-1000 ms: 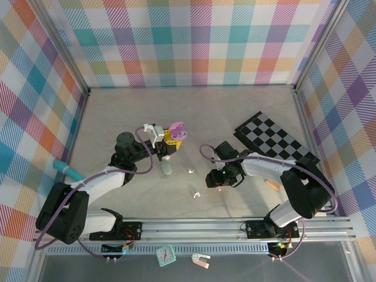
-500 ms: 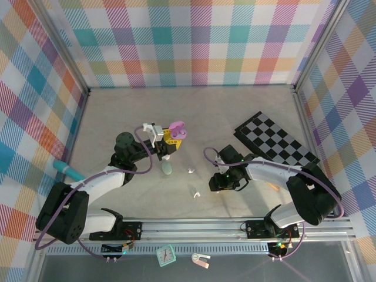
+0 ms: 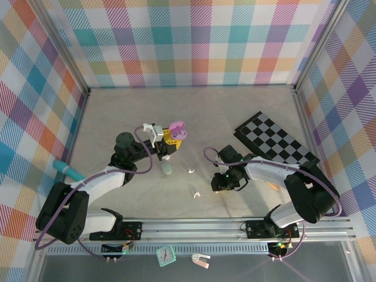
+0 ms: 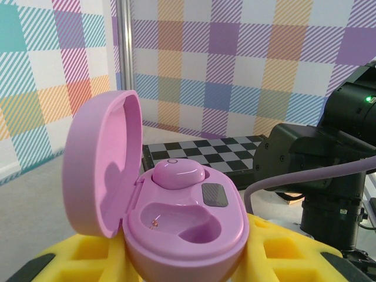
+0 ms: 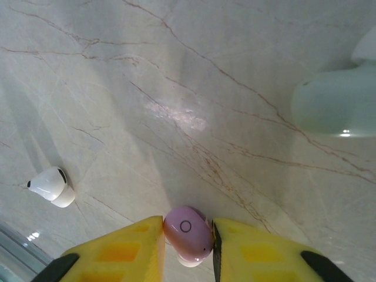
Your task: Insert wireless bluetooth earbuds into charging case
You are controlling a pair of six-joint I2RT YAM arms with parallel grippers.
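The left gripper (image 4: 182, 261) is clamping, between its yellow fingers (image 4: 282, 251), an open pale purple charging case (image 4: 185, 235), lid (image 4: 103, 170) tilting left, one purple earbud (image 4: 178, 173) sitting in the rear well.

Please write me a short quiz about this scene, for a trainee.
1. True or false: both slots of the purple case in the left end effector are filled.
2. What sits between the fingers of the right end effector? A. a white earbud B. a purple earbud C. a mint case
3. Fill in: the lid of the purple case stands ____.
Key: 1 false, one slot is empty; 2 B; 3 open.
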